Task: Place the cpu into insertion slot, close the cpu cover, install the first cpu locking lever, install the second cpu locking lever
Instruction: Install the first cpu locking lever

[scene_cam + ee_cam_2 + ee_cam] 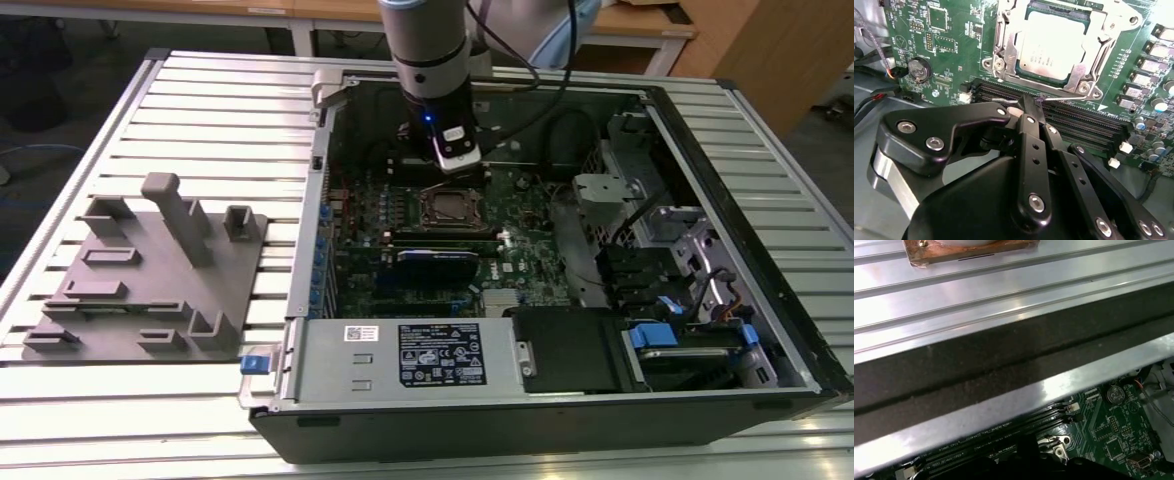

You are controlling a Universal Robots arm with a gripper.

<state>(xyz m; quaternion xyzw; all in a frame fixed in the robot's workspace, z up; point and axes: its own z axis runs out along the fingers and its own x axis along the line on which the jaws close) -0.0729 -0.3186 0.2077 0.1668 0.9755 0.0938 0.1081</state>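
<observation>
The cpu (1054, 45), pale silver-grey, lies flat in the insertion slot (454, 207) on the green board. The cpu cover (1007, 47), a silvery frame, lies down over the chip's edges. A thin silvery locking lever (1074, 97) runs along the socket's edge that faces the memory slots. My gripper (1030, 102) has its black fingers pressed together, and their tip meets that lever rod between socket and memory slots. In the exterior view the gripper (458, 165) hangs inside the open computer case just above the socket. A corner of the socket (1054, 447) shows in the first wrist view.
Long black memory slots (1079, 122) lie right beside the fingertip, and a coin battery (919, 70) sits further off. The case's metal wall (1004, 355) stands close to the arm. A grey fixture (147, 280) lies on the slatted table; a power supply (400, 355) fills the case front.
</observation>
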